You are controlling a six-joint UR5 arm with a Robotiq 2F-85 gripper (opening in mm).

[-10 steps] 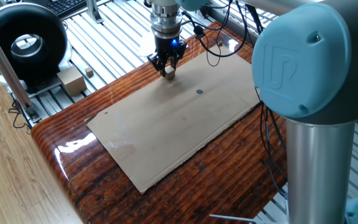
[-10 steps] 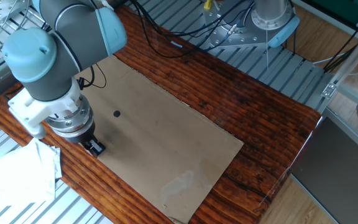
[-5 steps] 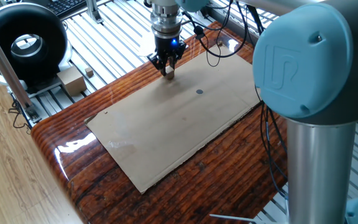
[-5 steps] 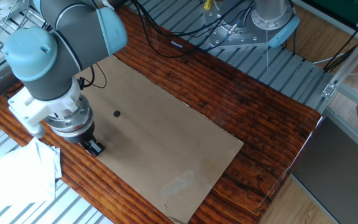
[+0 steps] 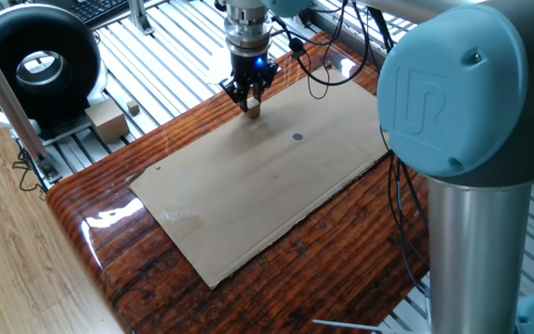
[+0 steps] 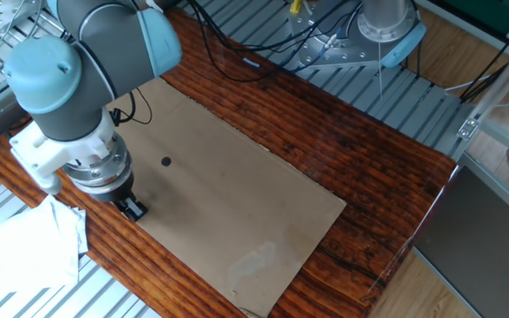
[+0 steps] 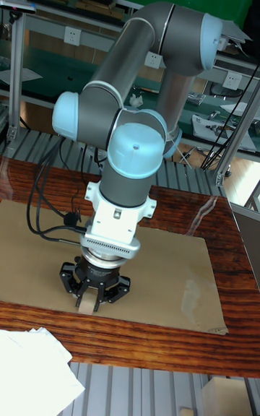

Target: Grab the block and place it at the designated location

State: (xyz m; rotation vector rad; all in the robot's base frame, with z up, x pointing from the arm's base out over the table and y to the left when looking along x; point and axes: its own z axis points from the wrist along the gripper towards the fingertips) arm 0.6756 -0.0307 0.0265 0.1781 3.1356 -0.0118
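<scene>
Seen from three sides: a glossy wooden table (image 5: 109,232) with a flat tan cardboard sheet (image 5: 248,186) laid across it. Near one edge of the sheet, a two-finger gripper (image 5: 251,104) pointing straight down, fingers drawn in close around a tiny tan block (image 5: 253,110). In the tall fixed view, the block (image 7: 87,300) pinched between the fingertips (image 7: 78,295), bottom face at or just above the cardboard; contact with the sheet cannot be told. Well apart from the block, out on open cardboard, a small dark round dot (image 5: 297,137), uncovered. Off the table, a larger cardboard box (image 5: 107,119) beside a black round device (image 5: 37,65). White paper sheets (image 6: 25,252) at the table's edge.
</scene>
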